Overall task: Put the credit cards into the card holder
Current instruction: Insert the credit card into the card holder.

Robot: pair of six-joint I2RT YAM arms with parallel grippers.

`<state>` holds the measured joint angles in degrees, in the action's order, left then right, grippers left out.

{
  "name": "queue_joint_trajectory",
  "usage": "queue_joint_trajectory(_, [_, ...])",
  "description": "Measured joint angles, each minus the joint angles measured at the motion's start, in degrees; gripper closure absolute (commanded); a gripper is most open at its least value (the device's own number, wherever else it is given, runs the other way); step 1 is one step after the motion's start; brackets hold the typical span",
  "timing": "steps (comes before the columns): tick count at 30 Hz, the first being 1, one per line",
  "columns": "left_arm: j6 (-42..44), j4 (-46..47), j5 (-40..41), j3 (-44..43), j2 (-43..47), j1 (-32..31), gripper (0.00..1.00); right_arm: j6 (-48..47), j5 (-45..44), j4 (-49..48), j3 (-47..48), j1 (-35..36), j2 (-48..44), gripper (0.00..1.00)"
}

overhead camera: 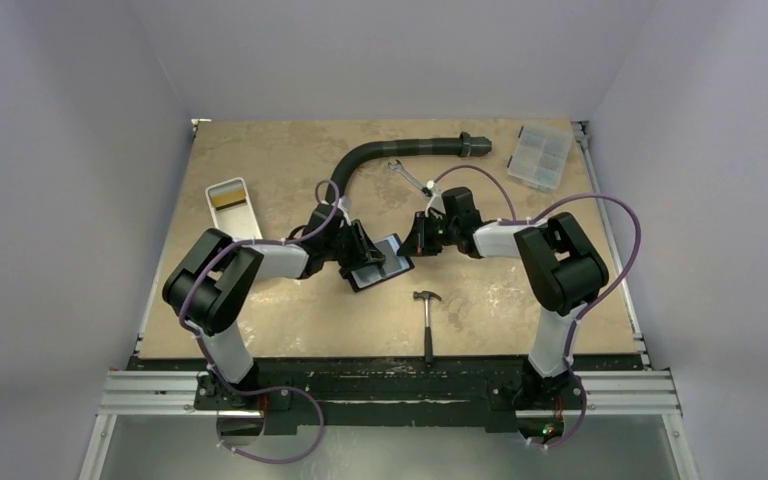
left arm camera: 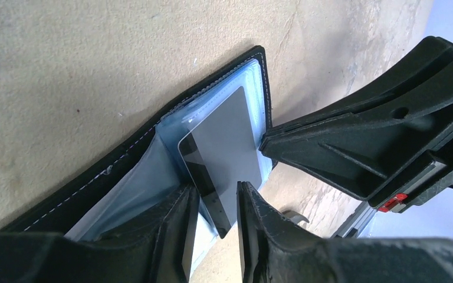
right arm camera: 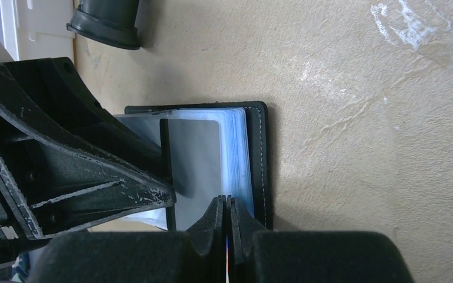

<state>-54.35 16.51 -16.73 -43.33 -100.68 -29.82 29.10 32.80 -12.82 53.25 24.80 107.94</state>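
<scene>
Left gripper is releasing the thin grey plastic card, looks only partway into the open black folding card holder, right gripper clenched shut pinning it, so not seated yet.

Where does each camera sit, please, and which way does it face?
Top external: above, behind the bases, facing down at the table; both arms show.
Left wrist: looks along its own fingers at the credit card in the card holder.
Right wrist: looks past its shut fingers at the holder's edge.
Shared: both wrist views show card, holder, opposite end effector.
</scene>
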Motion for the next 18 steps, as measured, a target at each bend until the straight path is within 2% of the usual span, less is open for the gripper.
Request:
queue_joint_trajectory(4, [0.6, -1.8, -0.5, -1.6, -0.2, -0.2, 0.44, 0.0, 0.3, -0.1, 0.0, -0.1, 0.1, 0.99])
queue_joint_trajectory(6, [1.4, -2.5, -0.3, -2.0, 0.3, -0.7, 0.39, 0.0, 0.3, -0.1, 0.0, -0.1, 0.1, 0.98])
queue_joint_trajectory(10, [3.7, -4.5, 0.9, -2.7, 1.5, -1.6, 0.35, 0.0, 0.3, -0.1, 0.0, -0.1, 0.1, 0.97])
queue_joint_trajectory(18, [6.2, -11.3, 3.5, -3.5, 3.8, -1.8, 0.35, 0.0, 0.2, -0.1, 0.0, -0.1, 0.0, 0.96])
